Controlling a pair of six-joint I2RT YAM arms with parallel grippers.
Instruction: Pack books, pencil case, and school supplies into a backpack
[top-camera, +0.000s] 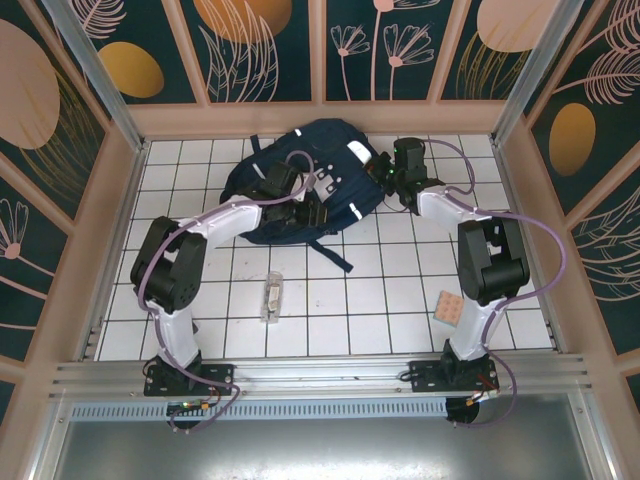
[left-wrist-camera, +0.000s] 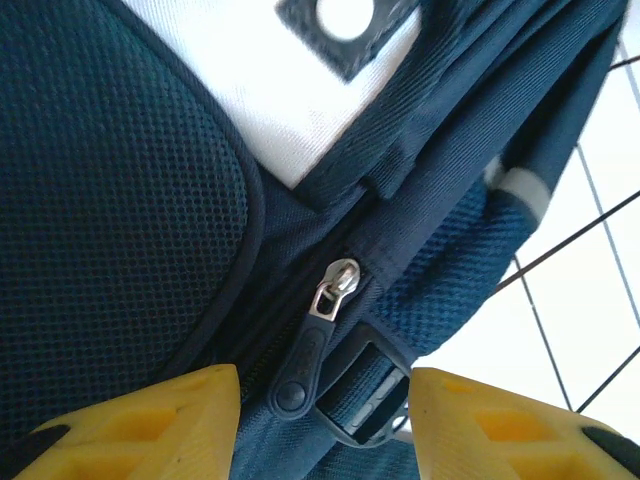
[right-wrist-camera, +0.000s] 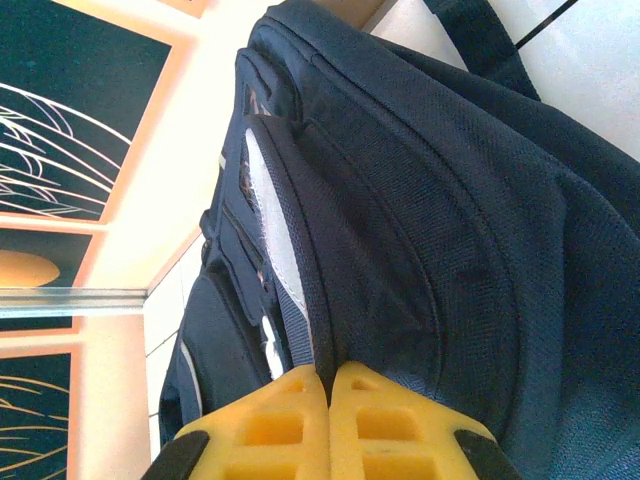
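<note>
Centring the parted left gripper (left-wrist-camera: 322, 420) astride the zipper pull (left-wrist-camera: 305, 355) for a square pinch; bracing the backpack (right-wrist-camera: 430, 200) with the right gripper (right-wrist-camera: 330, 400) clamped on it.

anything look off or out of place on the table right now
Nothing spilled or damaged. The backpack lies at the far side, while the clear box and the dotted pad lie loose on the tiles, the pad skewed to the grid lines.

Matt woven backpack (left-wrist-camera: 120, 200), glossy, seemingly metal zipper (left-wrist-camera: 335, 285)
</note>
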